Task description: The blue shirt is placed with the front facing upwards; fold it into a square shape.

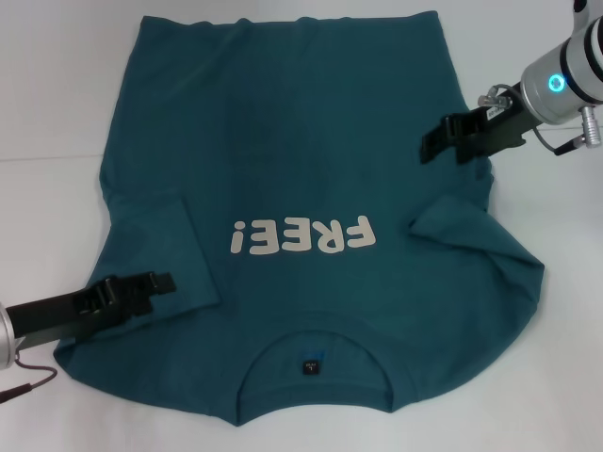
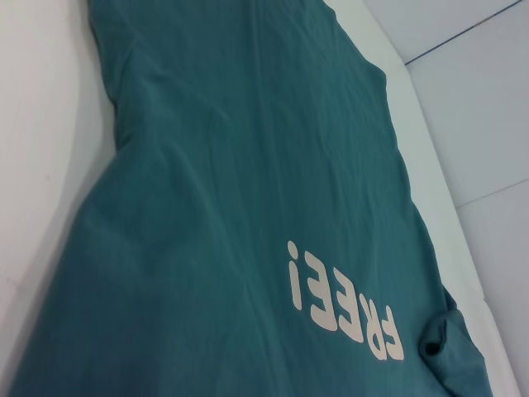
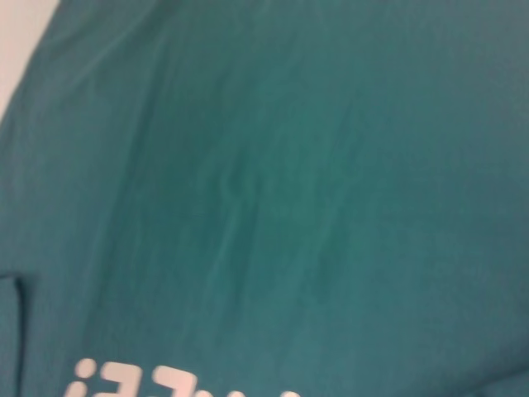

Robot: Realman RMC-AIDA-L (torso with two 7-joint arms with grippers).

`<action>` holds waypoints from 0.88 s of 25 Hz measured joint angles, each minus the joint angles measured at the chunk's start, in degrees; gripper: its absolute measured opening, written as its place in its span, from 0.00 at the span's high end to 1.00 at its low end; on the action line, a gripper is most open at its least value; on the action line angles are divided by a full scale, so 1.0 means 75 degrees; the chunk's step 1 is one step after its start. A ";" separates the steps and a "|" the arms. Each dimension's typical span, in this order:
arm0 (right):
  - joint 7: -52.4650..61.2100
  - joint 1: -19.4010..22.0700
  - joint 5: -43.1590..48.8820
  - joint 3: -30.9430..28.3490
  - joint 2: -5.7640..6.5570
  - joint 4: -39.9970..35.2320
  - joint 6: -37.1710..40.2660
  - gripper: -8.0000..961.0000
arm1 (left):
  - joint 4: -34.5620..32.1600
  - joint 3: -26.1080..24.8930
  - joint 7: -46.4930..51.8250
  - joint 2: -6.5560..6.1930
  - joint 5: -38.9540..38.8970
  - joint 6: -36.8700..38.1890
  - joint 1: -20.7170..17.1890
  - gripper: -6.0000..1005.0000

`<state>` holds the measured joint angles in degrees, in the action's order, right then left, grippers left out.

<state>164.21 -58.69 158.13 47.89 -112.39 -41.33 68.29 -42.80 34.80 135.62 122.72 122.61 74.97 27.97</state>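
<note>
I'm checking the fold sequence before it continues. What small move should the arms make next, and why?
Probably move the right gripper to take hold of the bunched right sleeve. The blue shirt lies face up with both sleeves already turned inward, yet both side edges are unfolded. The left gripper sits over the left sleeve, while the right gripper hovers over the shirt's right edge.

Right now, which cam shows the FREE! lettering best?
Head view: the whole FREE! lettering shows on the blue shirt, unobstructed. Left wrist view shows it complete but slanted. Right wrist view catches only its upper edge, cropped.
</note>
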 joint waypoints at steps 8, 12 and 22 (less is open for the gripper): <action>-0.0500 0.0254 0.0042 0.0013 0.0110 -0.0120 0.0137 0.39 | 0.0057 0.0001 0.0003 0.0000 0.0000 -0.0008 -0.0004 0.40; -0.0975 0.0592 0.0089 0.0014 0.0237 -0.0231 0.0338 0.39 | 0.0117 -0.0002 0.0003 -0.0024 0.0000 -0.0009 -0.0004 0.40; -0.1369 0.1197 0.0098 0.0029 0.0165 -0.0163 0.0093 0.39 | 0.0176 0.0001 0.0002 -0.0027 0.0000 -0.0023 0.0034 0.40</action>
<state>153.94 -49.71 158.87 48.11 -111.16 -42.55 68.99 -41.48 34.81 135.63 122.52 122.61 74.81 28.23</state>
